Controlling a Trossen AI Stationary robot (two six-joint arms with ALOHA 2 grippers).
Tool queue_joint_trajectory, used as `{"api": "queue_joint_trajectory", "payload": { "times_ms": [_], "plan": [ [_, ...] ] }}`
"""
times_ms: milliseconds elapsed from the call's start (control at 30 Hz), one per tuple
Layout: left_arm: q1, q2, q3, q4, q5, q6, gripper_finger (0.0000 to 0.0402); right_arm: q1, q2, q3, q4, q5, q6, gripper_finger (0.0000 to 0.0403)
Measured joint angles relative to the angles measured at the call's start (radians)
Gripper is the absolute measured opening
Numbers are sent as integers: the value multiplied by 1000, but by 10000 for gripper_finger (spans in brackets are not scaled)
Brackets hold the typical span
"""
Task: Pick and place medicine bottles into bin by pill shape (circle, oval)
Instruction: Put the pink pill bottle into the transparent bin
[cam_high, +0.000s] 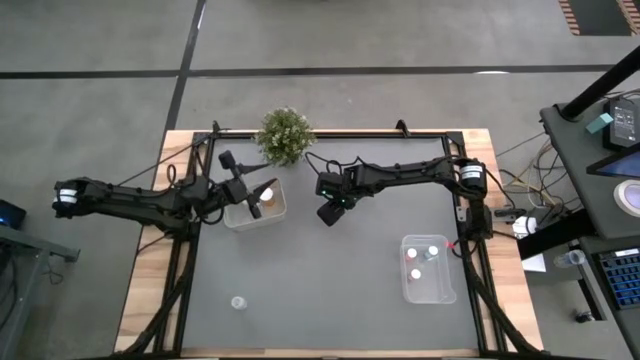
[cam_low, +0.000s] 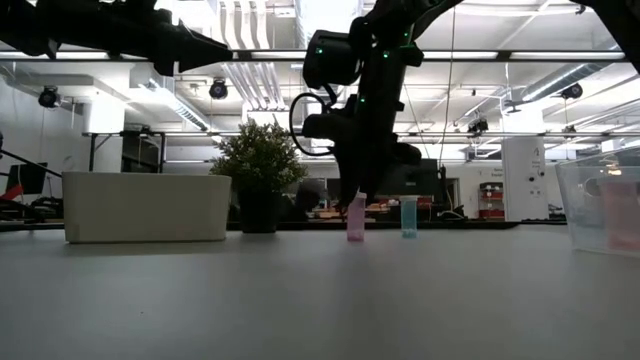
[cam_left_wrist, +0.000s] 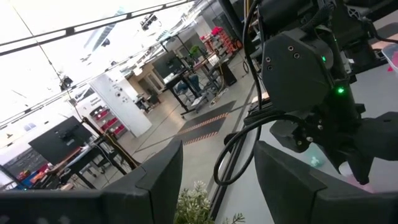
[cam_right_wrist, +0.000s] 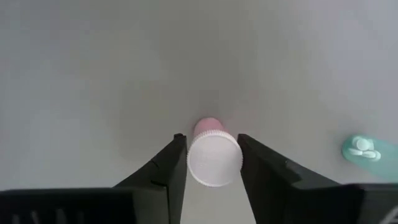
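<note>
The grey worktop (cam_high: 320, 270) holds two bins, and both already have bottles in them, so the sorting looks partly done. The left bin (cam_high: 236, 217), near the potted plant (cam_high: 285, 134), shows at least one bottle under the left gripper (cam_high: 258, 200), which hovers over it with fingers spread and nothing between them. The right bin (cam_high: 446, 290) holds about three capped bottles.

Still loose — a pink bottle (cam_right_wrist: 212, 155) standing mid-worktop, a teal one (cam_right_wrist: 362, 149) just beside it, and a small clear one (cam_high: 238, 301) near the front left corner. That leaves roughly three to place.

The right gripper (cam_right_wrist: 212, 163) is down over the pink bottle, its fingers (cam_right_wrist: 166, 168) flanking the white cap; whether they already pinch it I cannot tell.
</note>
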Motion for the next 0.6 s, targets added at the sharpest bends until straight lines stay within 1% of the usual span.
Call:
{"api": "queue_joint_trajectory", "payload": {
  "times_ms": [167,400,600],
  "plan": [
    [0,0,0,0,0,0,180,0,0,0,-2,0,0,112],
    [0,0,0,0,0,0,180,0,-7,-1,-12,-3,-7,118],
    [0,0,-1,0,0,0,180,10,-63,26,-116,-3,-30,119]
  ]
}}
